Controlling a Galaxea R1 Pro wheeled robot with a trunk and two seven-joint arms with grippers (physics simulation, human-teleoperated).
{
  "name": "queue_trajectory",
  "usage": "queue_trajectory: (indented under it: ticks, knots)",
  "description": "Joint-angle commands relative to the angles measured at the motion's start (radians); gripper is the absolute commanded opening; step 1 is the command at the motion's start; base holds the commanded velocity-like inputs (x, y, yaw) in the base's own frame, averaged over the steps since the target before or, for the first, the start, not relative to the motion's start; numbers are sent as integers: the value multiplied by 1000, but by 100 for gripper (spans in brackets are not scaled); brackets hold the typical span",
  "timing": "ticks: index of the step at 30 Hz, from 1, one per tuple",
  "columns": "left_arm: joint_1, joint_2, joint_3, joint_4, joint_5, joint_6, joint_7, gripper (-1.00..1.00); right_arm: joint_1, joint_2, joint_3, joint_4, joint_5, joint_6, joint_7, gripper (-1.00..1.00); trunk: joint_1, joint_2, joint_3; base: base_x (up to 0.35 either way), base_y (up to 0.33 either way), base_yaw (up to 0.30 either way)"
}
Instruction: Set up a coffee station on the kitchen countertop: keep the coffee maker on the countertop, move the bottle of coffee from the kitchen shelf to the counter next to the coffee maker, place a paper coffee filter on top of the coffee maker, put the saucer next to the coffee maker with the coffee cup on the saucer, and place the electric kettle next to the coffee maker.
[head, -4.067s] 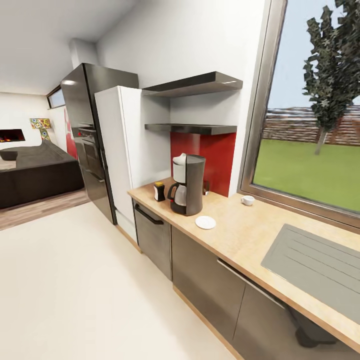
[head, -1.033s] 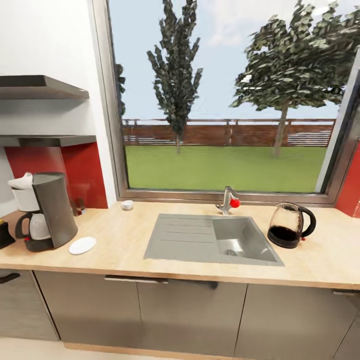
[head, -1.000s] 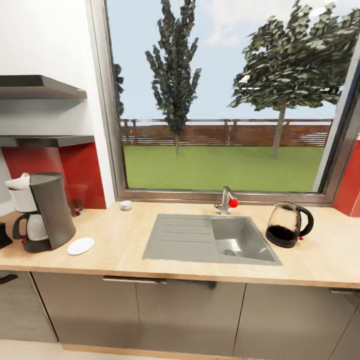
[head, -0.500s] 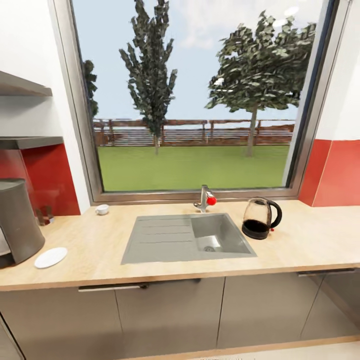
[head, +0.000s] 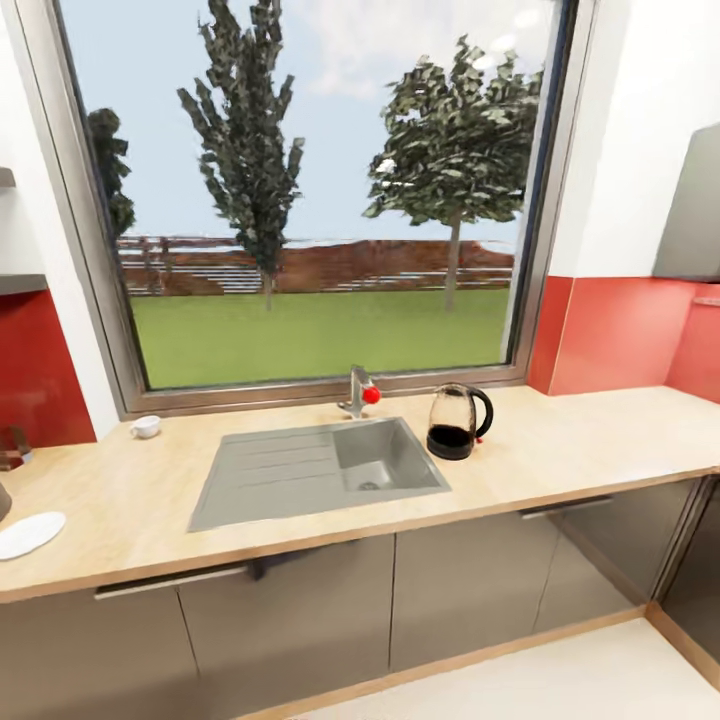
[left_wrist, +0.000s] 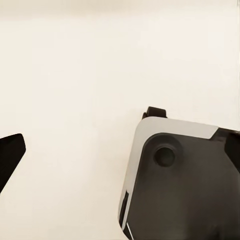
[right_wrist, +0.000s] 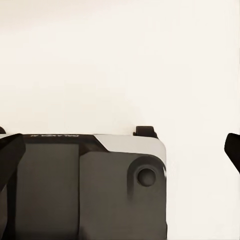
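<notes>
Light-wood counter (head: 560, 445) runs across the middle of the head view over dark grey cabinet fronts (head: 300, 620), with a steel sink (head: 315, 472) set into it below the big window (head: 310, 200). Right of the sink, near centre frame, stands the electric kettle (head: 456, 421), upright on its black base, dark liquid low inside, its looping handle turned toward the right of the frame. A tap with a red knob (head: 360, 392) sits just behind the sink. At the left edge of the frame the saucer (head: 28, 534) lies flat on the counter, partly cut off, and the coffee cup (head: 146, 427) stands well apart from it, back by the window sill.

Each wrist view looks down on pale floor (left_wrist: 100, 75) and a part of the robot's own body. In the left wrist view a dark fingertip (left_wrist: 10, 152) shows at the frame edge; in the right wrist view dark tips (right_wrist: 9, 150) show at both edges. I can tell from these that both tools are apart.

My reading: the robot is lining up on the kettle. It would do well to square up to the counter before reaching, take the handle rather than the rounded body, and carry it level so it neither tips nor slips
</notes>
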Motion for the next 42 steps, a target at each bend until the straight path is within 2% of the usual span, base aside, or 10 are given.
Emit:
queue_trajectory:
  ticks: [1,11,14,20,27,28,35,42]
  knots:
    - [1,0,-8,-2,9,3,3,100,0,1,-8,-2,11,6,-3,100,0,-1,0,-95,-86,-288]
    - [2,7,-9,-1,9,2,4,100,0,-1,-8,-3,12,7,-3,100,0,-1,-7,-20,-18,-257]
    - [2,8,-9,-2,9,2,4,100,0,-1,-6,-5,17,5,-3,100,0,-1,-8,0,0,-70]
    - [2,10,-11,-1,8,2,4,100,0,-1,-6,-5,18,-67,-5,100,0,-1,-8,0,0,-1]
    - [23,8,-11,-1,9,1,4,100,0,-10,-10,-19,19,-74,-11,100,0,-1,-8,0,0,0]
    - [39,11,-11,0,8,0,4,100,0,-49,-12,-222,18,-76,-12,100,0,-1,-8,0,0,0]
    - [66,11,-12,5,8,4,4,100,0,-59,-17,-469,18,-107,-12,100,0,-1,-8,0,0,0]
    - [98,11,-13,8,8,3,4,100,0,-59,-18,-624,14,-114,-12,100,0,-1,-8,0,0,0]
